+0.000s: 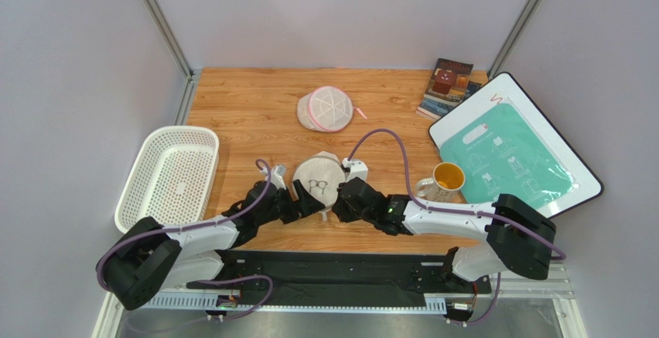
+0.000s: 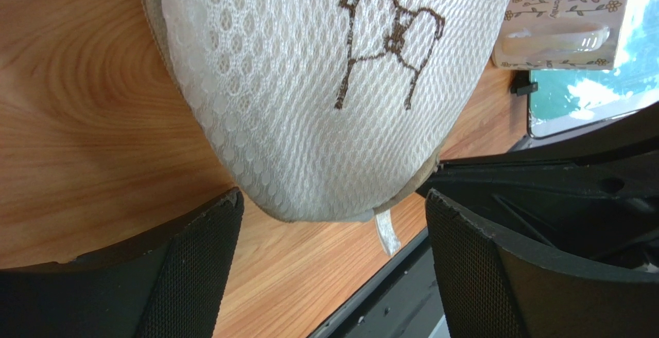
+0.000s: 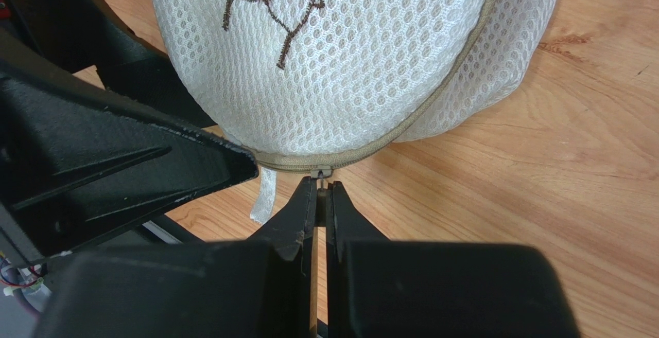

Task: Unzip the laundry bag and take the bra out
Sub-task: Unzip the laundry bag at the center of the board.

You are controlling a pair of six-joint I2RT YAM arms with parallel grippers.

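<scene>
Laundry bag (image 3: 348,52) zipper (image 3: 321,170) in right hand (image 3: 320,187)

I read the table (image 1: 255,106) as the reference: a warm wood-grain top. Beyond its far edge stands a plain, pale grey-lilac back wall (image 1: 340,14). Similar panels flank it left (image 1: 77,83) and right (image 1: 611,60). A metal post (image 1: 158,18) rises at its far-left corner, a second post (image 1: 526,14) at its far-right. Past its near edge runs a grey strip (image 1: 332,329), possibly floor. Lighting is even and diffuse.
</scene>
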